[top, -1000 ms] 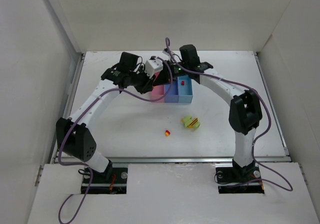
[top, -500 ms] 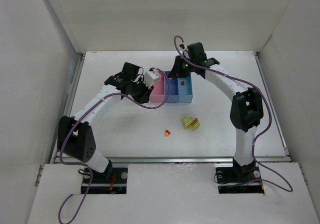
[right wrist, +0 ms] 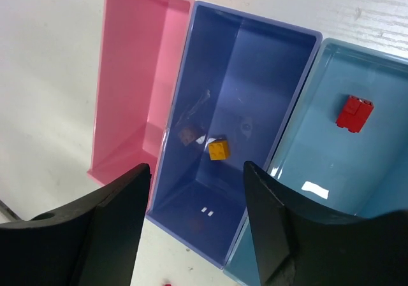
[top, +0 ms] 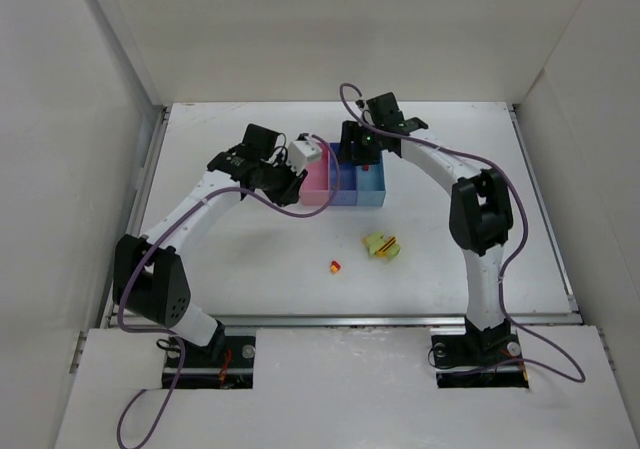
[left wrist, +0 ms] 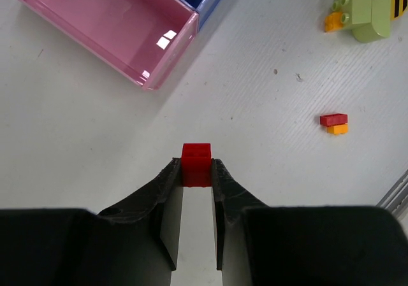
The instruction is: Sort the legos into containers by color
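Observation:
My left gripper (left wrist: 196,169) is shut on a small red lego (left wrist: 196,161), held above bare table just beside the pink container (left wrist: 121,28); seen from above, this gripper (top: 292,179) hangs left of the bins. My right gripper (right wrist: 196,170) stands open over the medium blue container (right wrist: 239,95), in which a yellow-orange lego (right wrist: 218,149) lies. A red lego (right wrist: 354,114) rests in the light blue container (right wrist: 376,171). The pink container (right wrist: 137,76) holds nothing. On the table lie a lime-green clump (top: 380,245) and a tiny red-and-orange pair (top: 335,265).
The three joined bins (top: 345,197) sit mid-table toward the back. White walls enclose the table on the left, back and right. The lime clump (left wrist: 366,12) and the red-orange pair (left wrist: 335,123) lie in front of the bins.
My right gripper has opened over the medium blue container, where the yellow-orange brick lies. The left arm moved a little toward the front, still gripping the red brick.

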You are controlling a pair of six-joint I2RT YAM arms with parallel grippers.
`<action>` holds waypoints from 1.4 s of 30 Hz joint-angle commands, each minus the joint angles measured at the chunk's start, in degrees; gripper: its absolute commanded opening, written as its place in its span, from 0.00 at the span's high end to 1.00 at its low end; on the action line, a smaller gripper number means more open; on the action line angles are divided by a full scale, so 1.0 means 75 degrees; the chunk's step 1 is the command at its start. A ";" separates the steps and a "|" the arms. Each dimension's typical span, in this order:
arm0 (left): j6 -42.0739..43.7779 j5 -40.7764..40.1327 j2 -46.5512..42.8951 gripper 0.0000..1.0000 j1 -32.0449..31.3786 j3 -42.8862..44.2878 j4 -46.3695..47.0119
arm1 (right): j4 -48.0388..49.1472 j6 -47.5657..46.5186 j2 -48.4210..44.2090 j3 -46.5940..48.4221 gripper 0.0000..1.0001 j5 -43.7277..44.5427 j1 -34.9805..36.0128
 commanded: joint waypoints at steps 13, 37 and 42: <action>0.0669 -0.0729 0.0139 1.00 -0.0284 -0.0874 -0.0177 | 0.0337 -0.0802 -0.2292 -0.1138 0.31 -0.0513 0.0048; 0.0049 -0.0723 0.0176 0.25 -0.1165 -0.1639 0.0693 | -0.0459 -0.1541 -0.3593 -0.2440 0.26 0.0624 0.0469; 0.0072 -0.0382 -0.1101 0.21 -0.0475 -0.1275 0.0002 | -0.0542 -0.1893 -0.3758 -0.2440 0.25 0.0883 0.1241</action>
